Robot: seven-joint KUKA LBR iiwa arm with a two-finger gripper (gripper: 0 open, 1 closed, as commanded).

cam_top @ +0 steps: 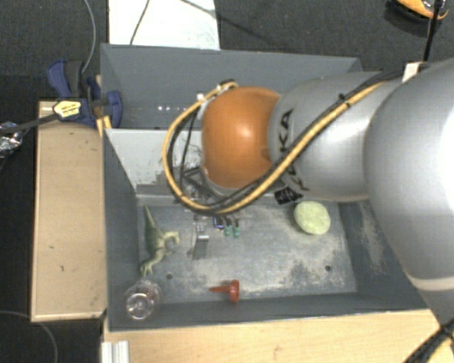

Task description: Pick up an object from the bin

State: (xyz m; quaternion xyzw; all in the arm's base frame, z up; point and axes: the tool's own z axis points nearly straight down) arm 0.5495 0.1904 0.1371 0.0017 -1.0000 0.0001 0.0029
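Note:
My gripper [200,246] reaches down below the orange wrist cover, over the bare floor in the bin's left-middle. A green toy dinosaur [157,243] lies just left of it, apart from it. A small red cone-shaped piece [228,289] lies on the floor in front of the gripper, toward the near wall. A pale green ball [312,218] rests to the right, partly tucked under the arm. I see nothing held in the gripper.
A clear plastic cup lies on its side [141,302] in the bin's near left corner. The arm and its orange cover hang over the bin's back and right side and hide the floor there.

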